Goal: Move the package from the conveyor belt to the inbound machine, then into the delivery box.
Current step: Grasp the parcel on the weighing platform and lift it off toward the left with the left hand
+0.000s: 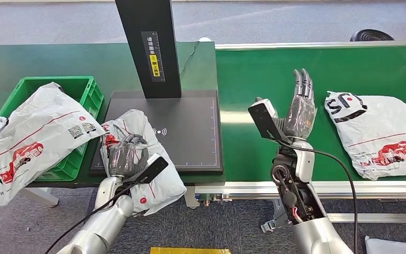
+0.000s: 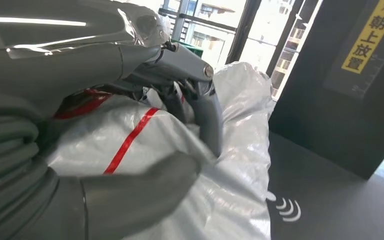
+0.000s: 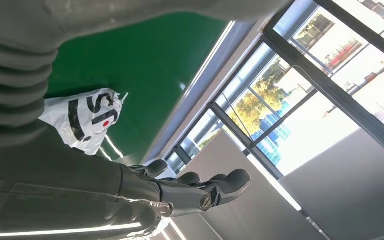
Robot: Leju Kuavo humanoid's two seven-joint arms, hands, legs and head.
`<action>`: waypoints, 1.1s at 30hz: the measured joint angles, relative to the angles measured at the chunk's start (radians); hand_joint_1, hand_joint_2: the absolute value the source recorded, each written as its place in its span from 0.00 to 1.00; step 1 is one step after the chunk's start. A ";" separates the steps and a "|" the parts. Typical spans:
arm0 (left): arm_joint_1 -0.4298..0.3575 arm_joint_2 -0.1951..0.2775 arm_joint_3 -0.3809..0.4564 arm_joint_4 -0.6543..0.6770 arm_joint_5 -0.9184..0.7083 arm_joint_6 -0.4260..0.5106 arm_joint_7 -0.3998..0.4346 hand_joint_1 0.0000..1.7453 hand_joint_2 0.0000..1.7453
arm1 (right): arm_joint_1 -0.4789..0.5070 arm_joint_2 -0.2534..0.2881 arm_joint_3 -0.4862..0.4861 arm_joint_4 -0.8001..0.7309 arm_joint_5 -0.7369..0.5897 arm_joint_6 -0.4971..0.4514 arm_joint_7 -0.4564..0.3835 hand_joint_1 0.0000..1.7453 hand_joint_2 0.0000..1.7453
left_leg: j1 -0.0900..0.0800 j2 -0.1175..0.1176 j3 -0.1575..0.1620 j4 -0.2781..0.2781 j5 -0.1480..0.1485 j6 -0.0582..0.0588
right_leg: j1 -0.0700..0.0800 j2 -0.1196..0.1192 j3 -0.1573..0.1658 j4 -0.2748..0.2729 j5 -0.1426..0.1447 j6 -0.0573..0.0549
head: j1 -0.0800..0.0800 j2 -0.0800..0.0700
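Left hand (image 1: 127, 159) grips the package (image 1: 142, 159), a white bag with red print, fingers (image 2: 207, 115) dug into the plastic. The package lies on the black scanner pad (image 1: 190, 132), overhanging its corner at seven o'clock. At nine o'clock from the pad, the green crate (image 1: 87, 95) holds a second bag (image 1: 37, 137) that spills over its near rim. Right hand (image 1: 298, 108) is raised above the belt (image 1: 254, 69), holding nothing, fingers straight. At three o'clock from it, another bag (image 1: 380, 132) lies on the belt.
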 joint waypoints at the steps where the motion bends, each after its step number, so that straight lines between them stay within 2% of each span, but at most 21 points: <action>1: -0.002 0.000 0.002 0.001 0.002 -0.001 0.000 1.00 1.00 | 0.000 -0.001 -0.001 -0.003 0.002 0.000 0.001 0.00 1.00 | 0.000 0.000 0.000 0.000 0.000 0.000 | 0.000 0.000 0.000 0.000 0.000 0.000 | 0.000 0.000; 22: -0.016 0.006 0.006 0.015 0.017 -0.009 -0.008 1.00 1.00 | 0.010 -0.008 -0.004 -0.027 0.005 -0.002 0.002 0.00 1.00 | 0.000 0.000 0.000 0.000 0.000 0.000 | 0.000 0.000 0.000 0.000 0.000 0.000 | 0.000 0.000; 26: -0.026 0.005 0.003 0.006 -0.034 0.001 -0.012 1.00 1.00 | 0.026 -0.001 -0.005 -0.033 0.004 0.003 -0.005 0.00 1.00 | 0.000 0.000 0.000 0.000 0.000 0.000 | 0.000 0.000 0.000 0.000 0.000 0.000 | 0.000 0.000; 29: -0.065 0.001 -0.013 -0.023 -0.122 -0.004 0.021 1.00 1.00 | 0.028 0.015 -0.005 -0.032 -0.002 0.007 -0.018 0.00 1.00 | 0.000 0.000 -0.001 0.000 0.001 0.000 | 0.000 -0.001 -0.001 0.000 0.000 0.000 | 0.000 0.000; 33: -0.172 -0.011 -0.066 -0.082 -0.224 -0.041 0.080 1.00 1.00 | 0.028 0.042 -0.003 -0.022 -0.020 0.007 -0.035 0.00 1.00 | 0.000 -0.001 -0.001 0.000 0.001 0.001 | 0.000 -0.002 -0.001 0.000 0.000 0.000 | 0.000 0.000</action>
